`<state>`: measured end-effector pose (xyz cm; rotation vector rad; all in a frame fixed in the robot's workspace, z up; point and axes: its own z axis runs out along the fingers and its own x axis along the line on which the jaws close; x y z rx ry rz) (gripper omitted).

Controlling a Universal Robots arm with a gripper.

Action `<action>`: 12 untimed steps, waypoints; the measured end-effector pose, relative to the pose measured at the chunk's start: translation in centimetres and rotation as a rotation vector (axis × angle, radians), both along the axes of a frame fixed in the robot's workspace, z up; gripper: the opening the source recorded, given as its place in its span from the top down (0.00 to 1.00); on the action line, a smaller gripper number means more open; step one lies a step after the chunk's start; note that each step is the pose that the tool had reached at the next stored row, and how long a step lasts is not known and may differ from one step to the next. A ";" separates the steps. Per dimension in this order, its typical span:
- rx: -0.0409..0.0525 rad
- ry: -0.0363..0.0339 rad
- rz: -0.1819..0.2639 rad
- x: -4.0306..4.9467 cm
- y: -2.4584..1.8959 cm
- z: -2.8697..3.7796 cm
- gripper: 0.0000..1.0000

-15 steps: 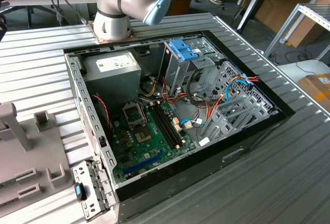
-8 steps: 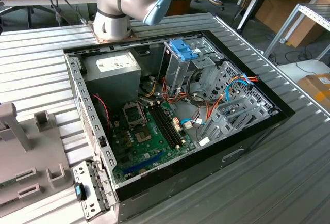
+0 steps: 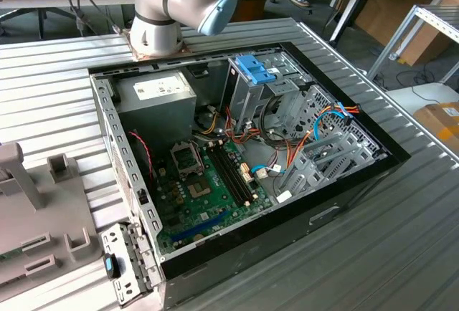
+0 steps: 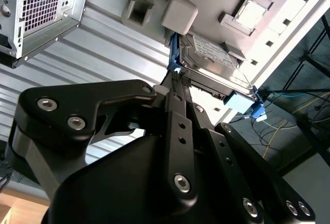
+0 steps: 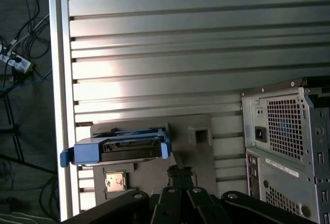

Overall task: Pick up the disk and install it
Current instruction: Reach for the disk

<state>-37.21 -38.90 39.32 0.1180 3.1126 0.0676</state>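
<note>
Exterior view first: an open computer case [image 3: 344, 203] lies at the centre of a slatted metal table [image 3: 409, 254]. Its motherboard [image 3: 208, 182] faces up, and a grey power supply [image 3: 158, 92] sits inside toward eleven o'clock. The arm [image 3: 179, 3] rises at twelve o'clock, behind the case. A ribbed blue tab [image 3: 254, 67] sits on the drive cage toward one o'clock inside the case. A grey fixture [image 3: 50, 218] rests on the table at eight o'clock, just beside the case.

In the second wrist view the disk [image 4: 211, 56] stands on edge on the grey fixture, outside the case and well apart from it. Its grey metal face is turned sideways and the blue carrier frame runs along its edges. The gripper [image 4: 178, 79] hangs over the near end of the disk with its black fingers drawn together and nothing seen between them. The tips are just beside the blue frame; whether they touch it I cannot tell.

In the first wrist view the disk [image 5: 121, 149] is seen edge-on on the fixture. The clenched fingertips [image 5: 180, 171] are near one end of it, and a small square chip [image 5: 114, 181] sits in a pocket of the fixture beside it
</note>
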 end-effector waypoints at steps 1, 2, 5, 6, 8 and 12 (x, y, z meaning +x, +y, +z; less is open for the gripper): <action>0.0000 0.0000 0.000 0.00 0.01 0.00 0.89; 0.0000 0.0000 0.000 -0.01 0.00 0.00 0.89; -0.0001 0.0001 0.000 -0.30 0.01 0.00 0.89; 0.0000 0.0000 0.000 -0.48 0.01 0.00 0.89; 0.0000 0.0000 0.000 -1.14 0.02 0.00 0.89; 0.0000 0.0001 0.000 -3.75 0.01 0.00 0.89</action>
